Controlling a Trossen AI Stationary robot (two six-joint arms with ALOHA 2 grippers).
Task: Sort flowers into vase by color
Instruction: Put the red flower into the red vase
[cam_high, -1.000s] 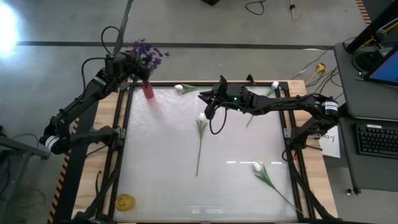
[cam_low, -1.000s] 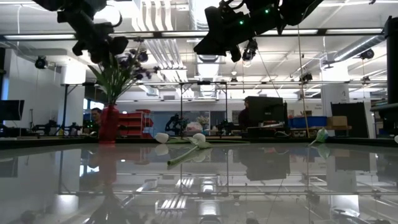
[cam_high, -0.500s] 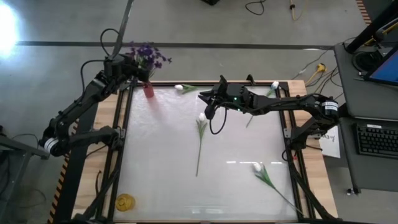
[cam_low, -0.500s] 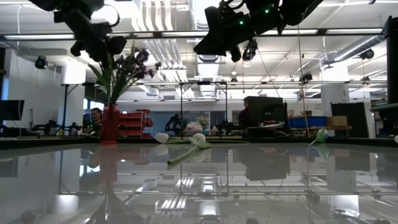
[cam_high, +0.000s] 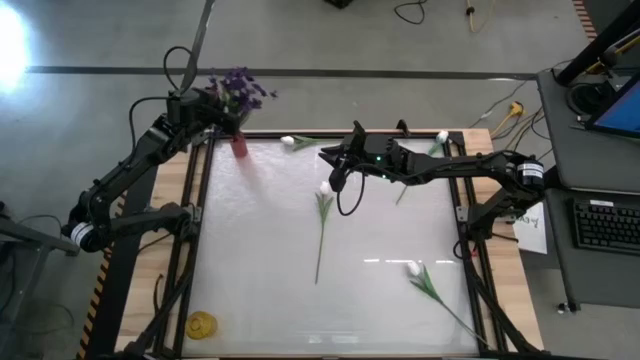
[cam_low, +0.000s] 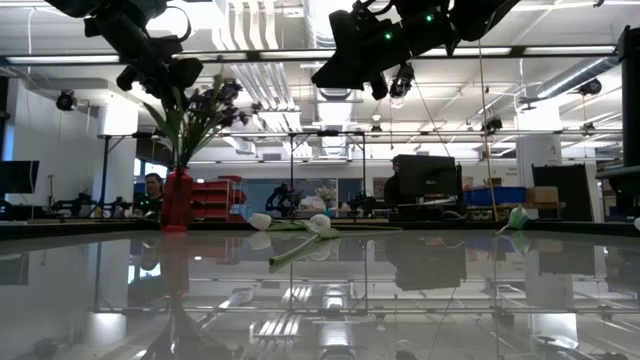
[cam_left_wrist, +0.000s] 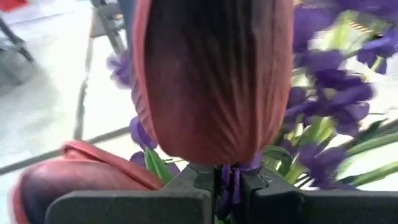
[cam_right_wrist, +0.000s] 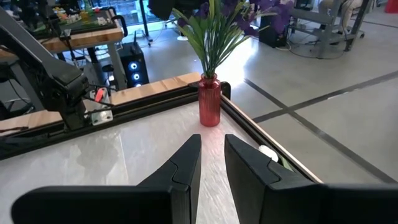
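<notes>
While my left gripper (cam_high: 205, 108) sits clamped on the dark red tulip (cam_left_wrist: 211, 74) in the high view's upper left, the red vase (cam_high: 238, 145) lies just lower right of it, nearer than my right gripper (cam_high: 332, 175), narrowly parted and empty, mid-frame.

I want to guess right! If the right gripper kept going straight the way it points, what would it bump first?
Probably the red vase holding purple flowers: it stands almost straight ahead of the right gripper, with bare table between them.
</notes>
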